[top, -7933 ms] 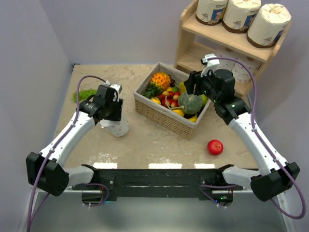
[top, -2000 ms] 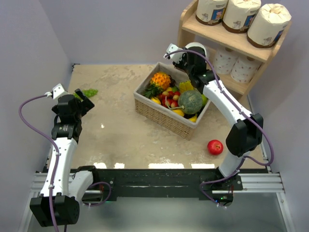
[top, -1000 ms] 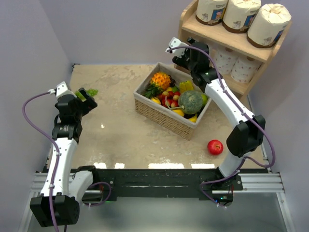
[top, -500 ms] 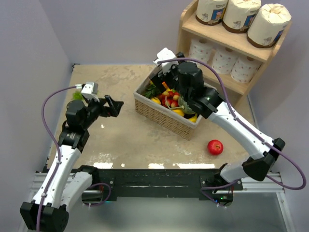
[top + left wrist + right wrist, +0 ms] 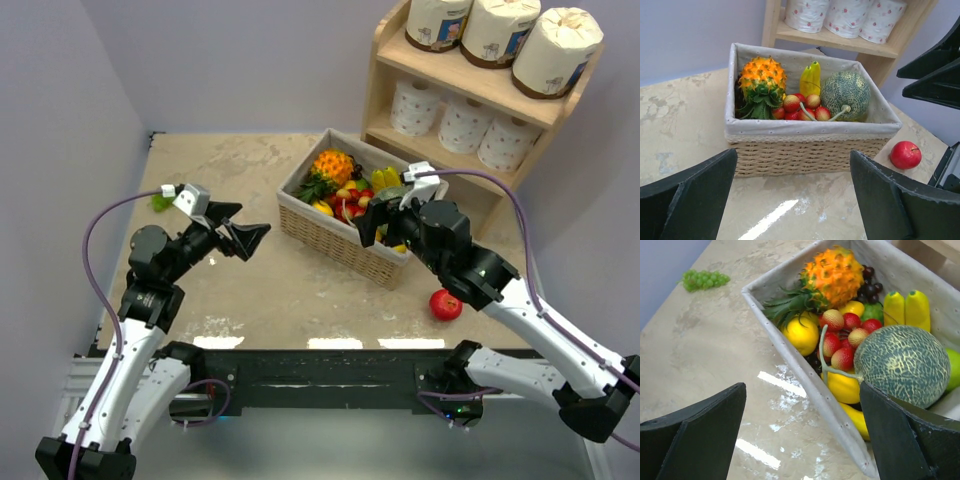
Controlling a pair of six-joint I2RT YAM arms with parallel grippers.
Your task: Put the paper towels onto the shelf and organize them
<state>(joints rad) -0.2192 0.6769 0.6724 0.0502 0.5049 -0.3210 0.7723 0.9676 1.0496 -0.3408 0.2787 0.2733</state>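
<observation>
The wooden shelf (image 5: 383, 75) stands at the back right. Three cream-wrapped paper towels (image 5: 494, 30) line its top tier, and three white dotted paper towels (image 5: 465, 125) stand side by side on the lower tier, also seen in the left wrist view as white rolls (image 5: 845, 15). My left gripper (image 5: 243, 225) hovers open and empty over the table left of the basket, pointing at it (image 5: 792, 165). My right gripper (image 5: 380, 212) hangs open and empty above the basket's near rim (image 5: 802, 395), well away from the shelf.
A wicker basket (image 5: 340, 245) full of fruit sits mid-table in front of the shelf. A red apple (image 5: 446, 304) lies near the front right, under the right arm. Green grapes (image 5: 161, 201) lie at the far left by the wall.
My right arm has pulled back from the shelf's lower tier to above the basket, its jaws opened wide; a third white roll now stands there. My left gripper has swung towards the basket.
</observation>
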